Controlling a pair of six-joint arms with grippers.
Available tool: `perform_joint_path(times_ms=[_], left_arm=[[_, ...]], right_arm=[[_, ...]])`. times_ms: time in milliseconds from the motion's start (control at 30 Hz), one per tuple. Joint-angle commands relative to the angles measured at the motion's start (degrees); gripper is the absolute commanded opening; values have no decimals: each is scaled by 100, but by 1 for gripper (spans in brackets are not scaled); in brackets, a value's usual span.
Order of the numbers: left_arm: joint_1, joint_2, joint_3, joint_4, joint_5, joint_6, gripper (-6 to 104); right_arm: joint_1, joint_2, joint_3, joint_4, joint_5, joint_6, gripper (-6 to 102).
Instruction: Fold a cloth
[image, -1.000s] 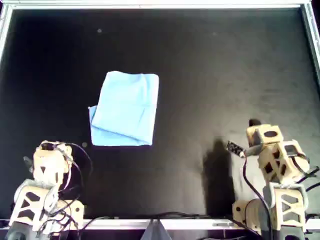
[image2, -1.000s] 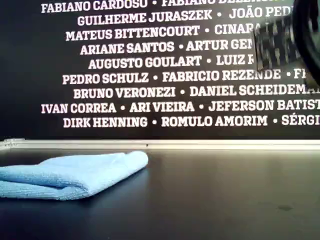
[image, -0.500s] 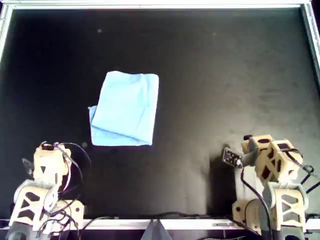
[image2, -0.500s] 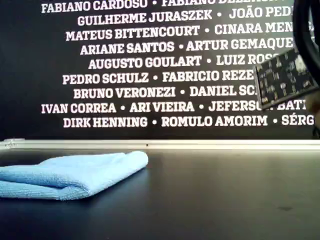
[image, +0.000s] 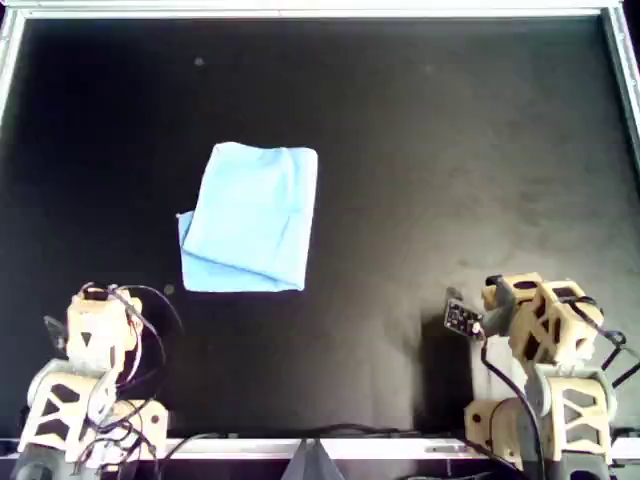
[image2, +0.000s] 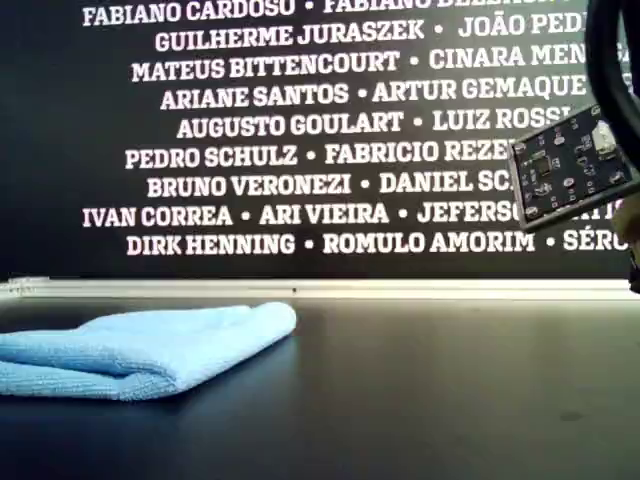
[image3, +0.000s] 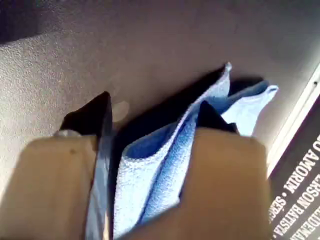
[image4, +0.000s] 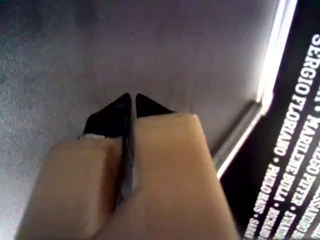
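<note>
Black tabletop (image: 450, 150) carries folded cloth (image: 250, 215): soft, thin, light, limp. My left gripper (image3: 155, 107) spread, near cloth, not touching. My right gripper (image4: 133, 100) pressed together, empty, well apart from cloth. I judge corner hem best pinch.

Cloth (image: 250, 218) on table (image: 450, 150), overhead-left.

Your cloth (image: 251, 218) is a light sky-blue piece of soft fabric, folded into a compact rectangle with its layers stacked. In the overhead view it lies flat on the dark surface, left of centre, slightly skewed, with a layer edge running diagonally near its lower end. In the exterior view you see it (image2: 140, 350) at the left, low and rounded along the fold.
</note>
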Motion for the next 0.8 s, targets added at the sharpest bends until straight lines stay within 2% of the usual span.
perform_joint_path(times_ms=[0, 767], left_arm=[[132, -9, -53, 0, -35, 18, 60], [97, -9, -53, 0, 44, -18, 60]], right_arm=[[53, 44, 53, 88, 0, -9, 2], [44, 44, 53, 79, 18, -9, 2]])
